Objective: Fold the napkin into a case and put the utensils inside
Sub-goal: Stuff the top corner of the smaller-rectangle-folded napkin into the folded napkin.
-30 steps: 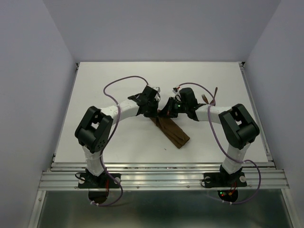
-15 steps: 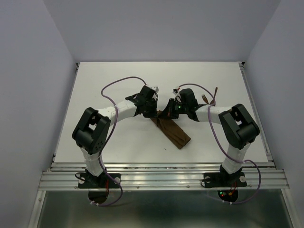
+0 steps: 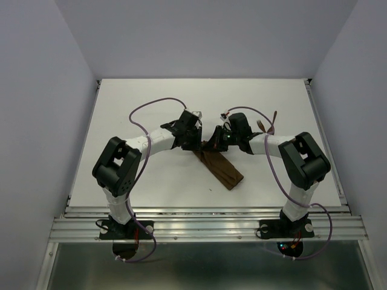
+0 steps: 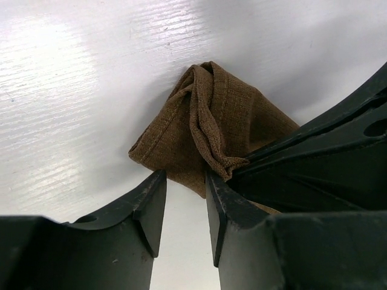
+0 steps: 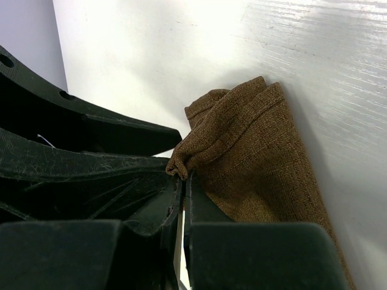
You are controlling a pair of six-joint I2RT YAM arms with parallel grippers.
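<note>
- Table [image 3: 121, 121]: white, flat, walled at 9, 12 and 3 o'clock.
- Napkin [image 3: 222, 169]: dark brown cloth, folded into a narrow layered strip, lying near table centre, running from 11 to 5 o'clock; 11 o'clock end bunched up.
- Left gripper [image 4: 184, 181]: reaching in from 9 o'clock; jaws narrowly parted, nothing between them, tips right at the cloth's edge.
- Right gripper [image 5: 182, 178]: reaching in from 3 o'clock; jaws closed, pinching the bunched fold.
- Utensils [image 3: 274, 118]: slim, dark brown, at 2 o'clock on the table, apart from the napkin; too small to tell fork from spoon.

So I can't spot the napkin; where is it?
Top view: the napkin lies just right of centre, its far end pinched by the right pincer, beside the left pincer.
</note>
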